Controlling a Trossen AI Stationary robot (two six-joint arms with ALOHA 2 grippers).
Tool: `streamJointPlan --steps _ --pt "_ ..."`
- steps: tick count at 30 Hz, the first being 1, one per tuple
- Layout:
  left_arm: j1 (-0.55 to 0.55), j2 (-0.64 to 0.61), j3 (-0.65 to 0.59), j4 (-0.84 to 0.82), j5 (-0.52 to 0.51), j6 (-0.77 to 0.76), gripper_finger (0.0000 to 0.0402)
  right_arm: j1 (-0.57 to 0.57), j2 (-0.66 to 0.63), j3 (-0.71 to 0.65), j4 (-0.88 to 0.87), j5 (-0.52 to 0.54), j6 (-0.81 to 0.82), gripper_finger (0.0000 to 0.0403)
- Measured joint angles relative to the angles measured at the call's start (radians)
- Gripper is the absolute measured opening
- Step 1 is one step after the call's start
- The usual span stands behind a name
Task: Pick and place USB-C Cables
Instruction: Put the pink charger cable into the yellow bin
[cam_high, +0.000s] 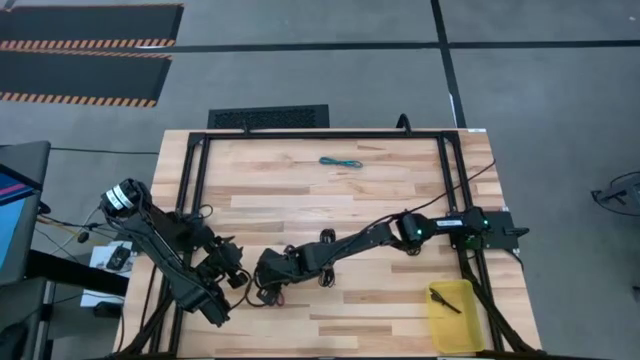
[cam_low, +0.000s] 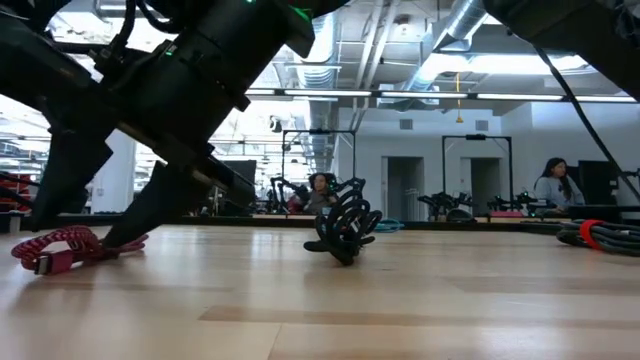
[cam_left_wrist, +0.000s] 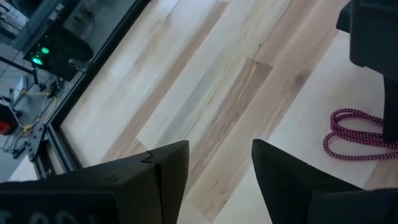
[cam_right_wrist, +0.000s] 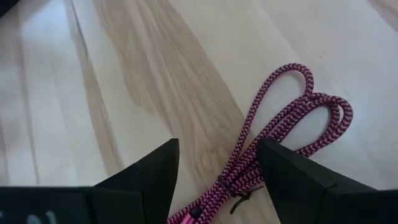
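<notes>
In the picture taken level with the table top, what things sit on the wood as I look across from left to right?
Dark red cable → black coiled cable → black cable with a red band at the right edge. A dark gripper finger comes down by the red cable.

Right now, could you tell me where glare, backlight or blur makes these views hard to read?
Low view: bright ceiling lights backlight the arms into silhouettes. Right wrist view: the right gripper and the dark red cable are sharp. High view: even, no glare.
</notes>
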Motion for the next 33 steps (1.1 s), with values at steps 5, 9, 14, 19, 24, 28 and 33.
streamJointPlan --steps 5,9,14,19,24,28,33 --pt "0.0 0.0 0.0 0.001 0.0 -0.002 0.0169 0.001 -0.008 0.002 -0.01 0.028 -0.111 0.0249" --pt "0.0 0.0 0.0 0.004 0.0 -0.009 0.0169 0.003 -0.022 0.011 -0.018 0.049 -0.151 0.0249" --pt "0.0 0.0 0.0 0.014 -0.006 -0.009 0.0169 0.002 -0.056 0.017 -0.04 0.052 -0.146 0.0249" --pt "0.0 0.0 -0.001 0.025 -0.007 -0.008 0.0169 0.001 -0.058 0.016 -0.103 0.092 -0.077 0.0249" --pt "0.0 -0.001 -0.028 0.042 -0.007 -0.009 0.0169 0.002 -0.06 -0.02 -0.119 0.097 -0.042 0.0249" --pt "0.0 -0.001 -0.057 0.046 0.011 -0.028 0.0169 0.009 -0.06 -0.061 -0.086 0.096 -0.034 0.0249" --pt "0.0 -0.001 -0.066 0.054 0.01 -0.034 0.0169 0.008 -0.067 -0.107 -0.057 0.092 -0.046 0.0247"
